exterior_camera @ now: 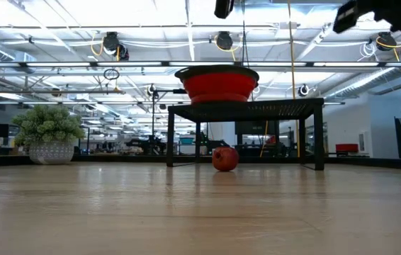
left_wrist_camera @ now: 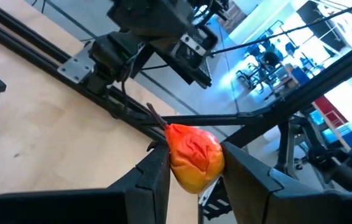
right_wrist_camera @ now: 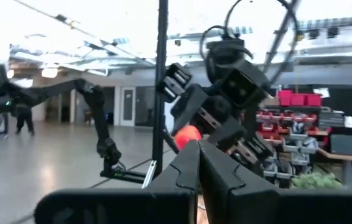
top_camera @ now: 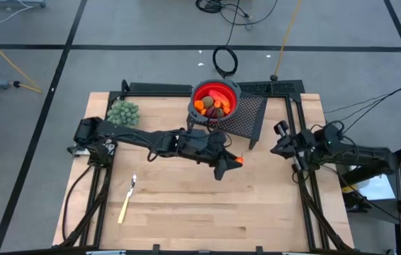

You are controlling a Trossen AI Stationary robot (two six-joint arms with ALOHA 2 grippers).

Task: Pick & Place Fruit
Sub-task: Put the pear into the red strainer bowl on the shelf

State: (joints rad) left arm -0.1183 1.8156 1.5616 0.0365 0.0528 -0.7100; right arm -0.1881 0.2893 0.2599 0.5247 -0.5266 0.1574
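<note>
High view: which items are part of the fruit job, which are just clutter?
Job:
- orange-red fruit clamped in left end effector
- fruit in red bowl
- red fruit under black stand

Clutter:
- green clump
- yellow-handled knife
- right end effector, moving

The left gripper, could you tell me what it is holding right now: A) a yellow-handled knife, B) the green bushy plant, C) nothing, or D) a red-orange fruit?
D: the left wrist view shows the left gripper shut on a red-orange fruit, clamped between its two dark fingers above the table.
</note>
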